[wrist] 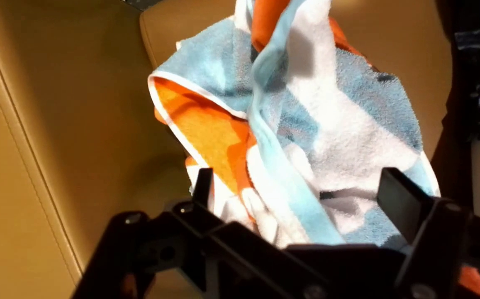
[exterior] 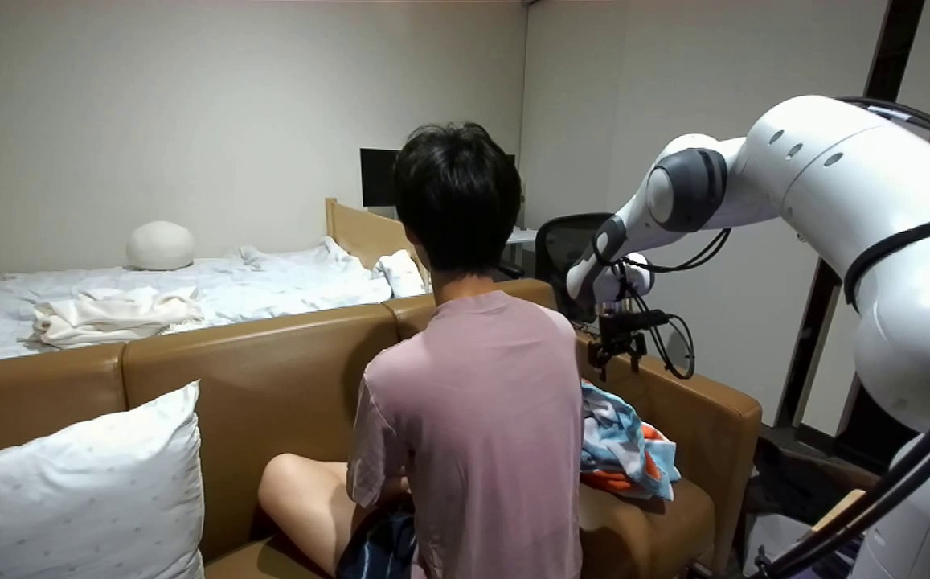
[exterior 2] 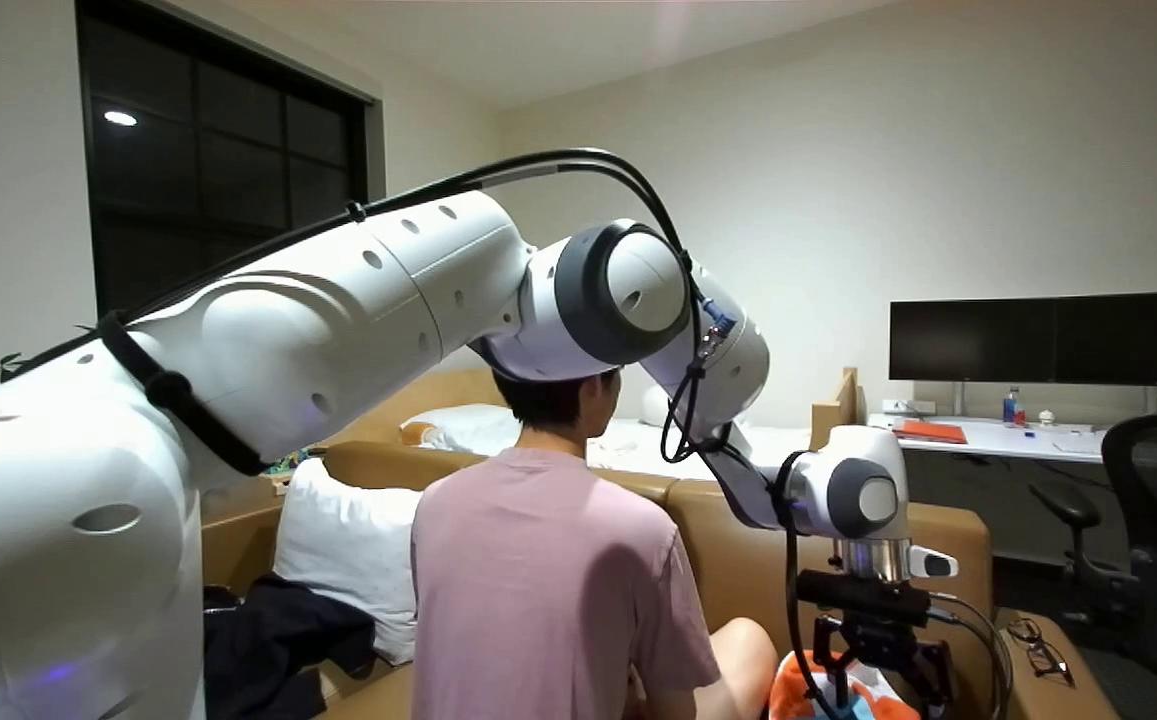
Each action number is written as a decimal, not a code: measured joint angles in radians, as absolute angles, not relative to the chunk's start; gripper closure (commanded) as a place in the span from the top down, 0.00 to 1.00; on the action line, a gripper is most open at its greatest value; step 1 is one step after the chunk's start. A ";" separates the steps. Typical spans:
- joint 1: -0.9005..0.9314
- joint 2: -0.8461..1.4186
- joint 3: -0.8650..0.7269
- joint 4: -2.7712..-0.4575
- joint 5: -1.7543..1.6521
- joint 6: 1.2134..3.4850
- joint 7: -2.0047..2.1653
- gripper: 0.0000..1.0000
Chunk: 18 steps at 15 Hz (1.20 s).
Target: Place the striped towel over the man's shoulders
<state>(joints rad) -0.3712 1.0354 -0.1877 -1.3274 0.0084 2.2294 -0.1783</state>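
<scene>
A black two-fingered hand (wrist: 296, 176) hangs, jaws wide apart, above the crumpled orange, white and light-blue cloth towel (wrist: 339, 137) lying on the brown leather sofa (exterior: 264, 378) beside the black-haired, pink-shirted man (exterior: 485, 402).

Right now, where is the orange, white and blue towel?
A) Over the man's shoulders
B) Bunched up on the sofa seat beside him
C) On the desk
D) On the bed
B, because in an exterior view the towel lies heaped on the sofa seat next to the man, and the wrist view shows the gripper open over it.
</scene>
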 measured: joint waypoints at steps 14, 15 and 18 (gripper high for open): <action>-0.354 1.261 -0.214 -1.096 -0.012 2.095 -0.135 1.00; -0.355 1.280 -0.216 -1.065 -0.012 2.069 -0.134 1.00; -0.361 1.331 -0.220 -0.981 -0.013 1.994 -0.134 1.00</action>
<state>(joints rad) -0.3613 1.3309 -0.2198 -0.9805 -0.0130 1.9939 -0.1335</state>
